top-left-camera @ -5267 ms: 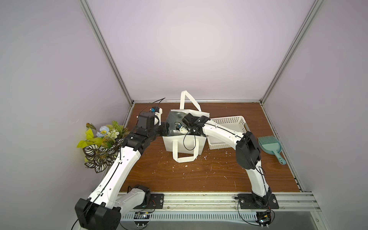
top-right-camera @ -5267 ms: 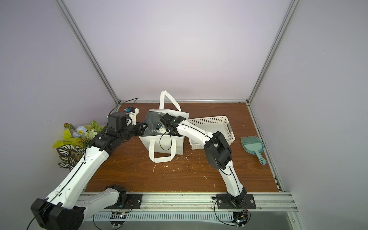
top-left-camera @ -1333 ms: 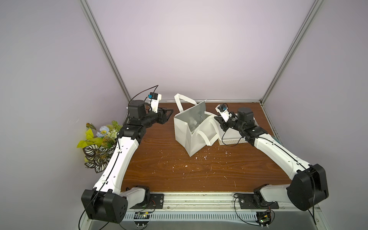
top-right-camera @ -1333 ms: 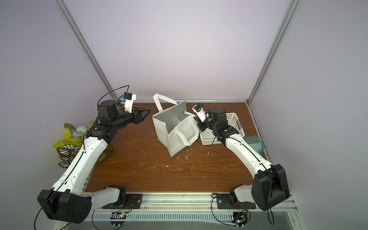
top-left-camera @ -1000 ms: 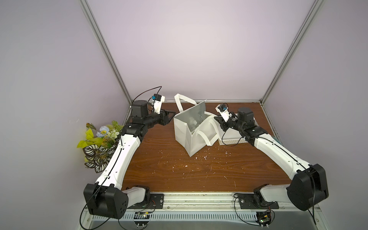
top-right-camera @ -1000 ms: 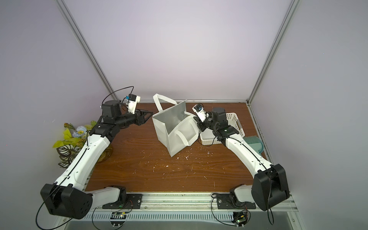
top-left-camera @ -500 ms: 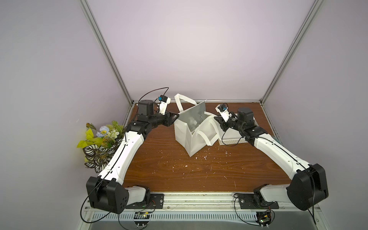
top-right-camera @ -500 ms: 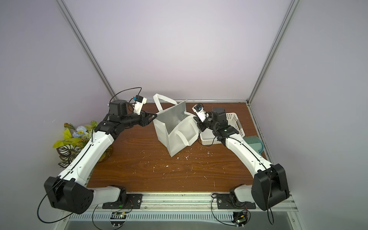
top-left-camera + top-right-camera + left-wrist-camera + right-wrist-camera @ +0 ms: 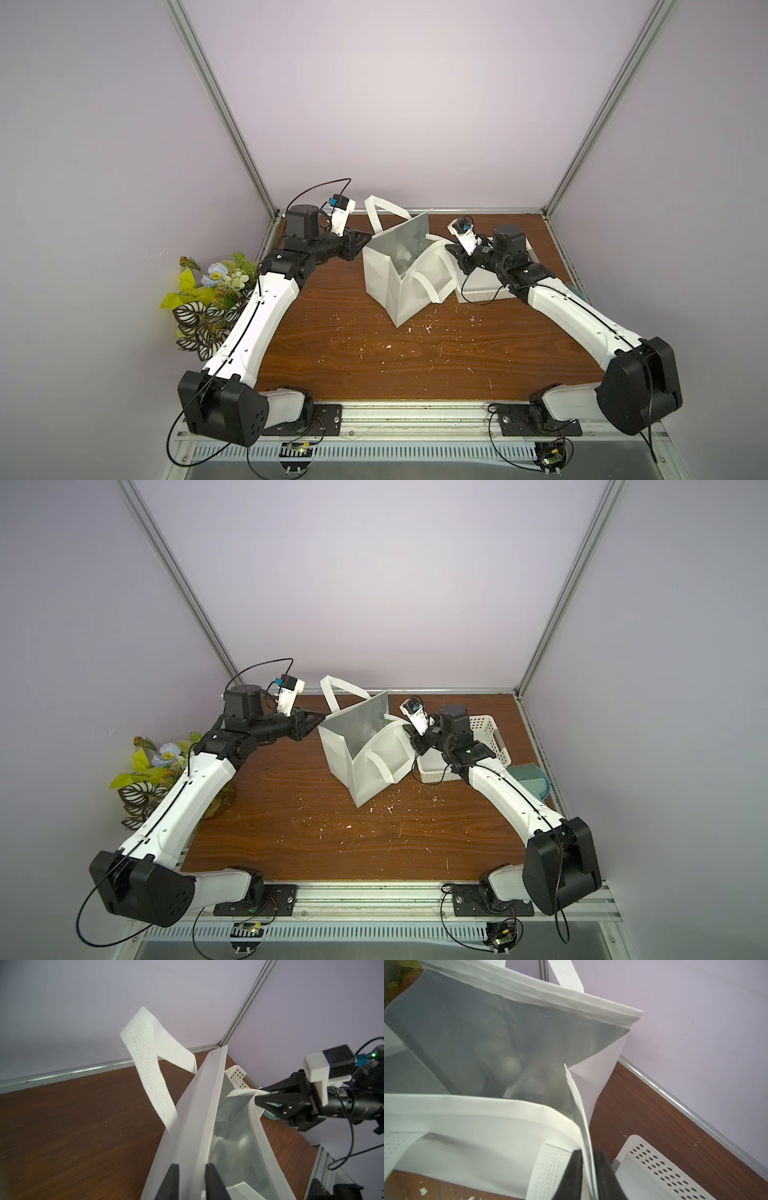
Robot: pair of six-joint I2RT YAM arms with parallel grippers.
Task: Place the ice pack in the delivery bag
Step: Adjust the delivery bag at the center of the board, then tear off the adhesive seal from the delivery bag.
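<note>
The brown wood-grain table [image 9: 332, 365] carries a white delivery bag [image 9: 390, 282] standing on its base toward the back, mouth open. Just beside the bag, to its right in both top views, sits a white perforated basket [image 9: 490, 733]. Beyond the basket, farther from the bag, lies a teal dustpan [image 9: 532, 779]. Small white scraps [image 9: 390, 345] dot the wood in front of the bag.

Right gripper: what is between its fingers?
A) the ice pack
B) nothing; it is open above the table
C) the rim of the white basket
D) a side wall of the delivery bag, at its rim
D: in the right wrist view the right gripper pinches the thin wall of the delivery bag; the white basket lies beside it, untouched.
</note>
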